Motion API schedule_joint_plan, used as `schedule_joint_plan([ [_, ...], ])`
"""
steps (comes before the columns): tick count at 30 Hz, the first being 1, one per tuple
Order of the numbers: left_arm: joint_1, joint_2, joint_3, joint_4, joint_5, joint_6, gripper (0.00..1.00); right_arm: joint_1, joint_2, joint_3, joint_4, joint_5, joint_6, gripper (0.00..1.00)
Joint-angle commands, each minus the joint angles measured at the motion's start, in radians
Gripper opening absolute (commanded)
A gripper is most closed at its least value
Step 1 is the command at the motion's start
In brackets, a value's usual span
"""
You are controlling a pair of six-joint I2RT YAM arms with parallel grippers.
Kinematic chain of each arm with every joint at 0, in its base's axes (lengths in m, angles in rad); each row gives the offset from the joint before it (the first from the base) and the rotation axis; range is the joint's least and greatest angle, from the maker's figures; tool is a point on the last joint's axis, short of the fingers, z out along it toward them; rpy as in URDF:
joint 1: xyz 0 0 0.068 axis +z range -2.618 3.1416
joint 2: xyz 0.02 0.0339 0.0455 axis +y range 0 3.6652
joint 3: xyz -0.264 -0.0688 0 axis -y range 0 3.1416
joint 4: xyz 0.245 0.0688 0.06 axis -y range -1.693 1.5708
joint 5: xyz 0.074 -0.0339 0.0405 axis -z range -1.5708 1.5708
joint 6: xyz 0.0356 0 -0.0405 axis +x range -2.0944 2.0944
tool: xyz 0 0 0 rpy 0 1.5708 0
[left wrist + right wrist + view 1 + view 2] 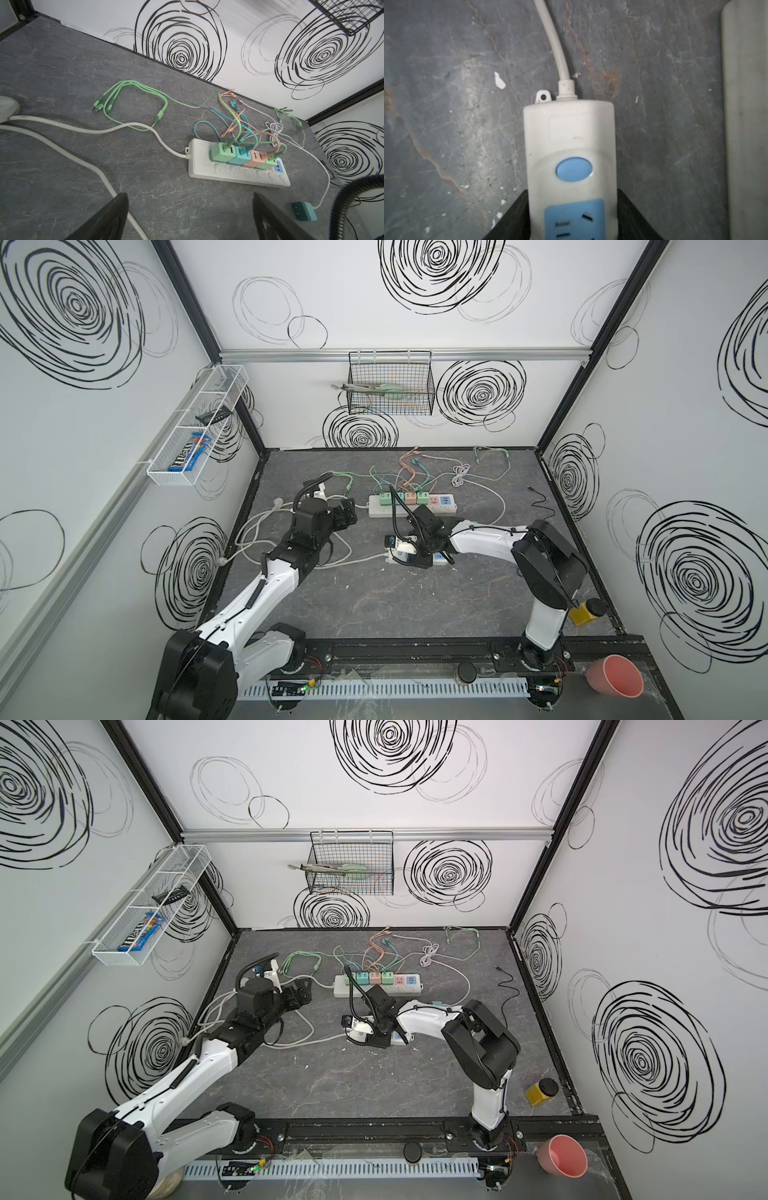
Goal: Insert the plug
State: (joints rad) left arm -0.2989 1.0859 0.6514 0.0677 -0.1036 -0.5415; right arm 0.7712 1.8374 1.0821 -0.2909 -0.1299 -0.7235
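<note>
R tool (573,193) pinches the small power strip (569,128) by its long sides, pads (633,216) tight vs the white shell either side of the blue socket face (574,218). The strip lies flat mid-desk (374,605) in both top views, its cord (556,45) leaving twd 9 o'clock. L tool (190,194) is spread wide w/ nothing btwn the jaws, hovering at approx 10 o'clock of that strip. Plug to go in is prob the loose teal charger (304,211), prongs bare, lying on the desk at 2 o'clock of the small strip, just beside the R arm (424,1015); can't rule out the white plug (272,973) at 10 o'clock of the L tool. Risks, as I judge: the R arm sits so near the teal charger that an L reach could clip it; the R pads flank the socket closely, so a wide plug body may hit them before seating; the grip is on the sides only, so a hard push could skid or tilt the strip; a stray touch may press the blue button (574,169); loose cords round the long power strip (207,166) at 12 o'clock can snag. Writing: only the blue packet (189,454) in the wall basket (170,482) reads, approx "m&m's"; no legible marks on either strip.
</note>
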Motion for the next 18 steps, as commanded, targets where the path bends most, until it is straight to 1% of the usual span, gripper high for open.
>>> schedule_joint_plan([
  [1,0.006,0.010,0.037,0.023,0.011,0.005,0.96,-0.015,0.047,0.016,-0.099,0.003,-0.078,0.63],
  [5,0.005,0.010,0.037,0.021,0.011,0.002,0.96,-0.013,0.066,0.050,-0.151,-0.056,-0.082,0.64],
  [8,0.004,0.009,0.037,0.020,0.010,0.004,0.96,-0.008,0.068,0.055,-0.168,-0.073,-0.076,0.65],
  [10,0.004,0.011,0.039,0.018,0.010,0.007,0.96,-0.006,0.061,0.055,-0.169,-0.073,-0.067,0.69],
  [12,0.005,0.012,0.039,0.017,0.007,0.008,0.96,-0.006,0.044,0.059,-0.171,-0.082,-0.054,0.77],
  [14,0.004,0.017,0.042,0.017,0.007,0.007,0.96,-0.005,0.029,0.065,-0.174,-0.093,-0.045,0.82],
  [18,-0.008,0.025,0.055,0.004,-0.005,0.020,0.96,-0.007,-0.012,0.063,-0.167,-0.105,-0.032,0.86],
])
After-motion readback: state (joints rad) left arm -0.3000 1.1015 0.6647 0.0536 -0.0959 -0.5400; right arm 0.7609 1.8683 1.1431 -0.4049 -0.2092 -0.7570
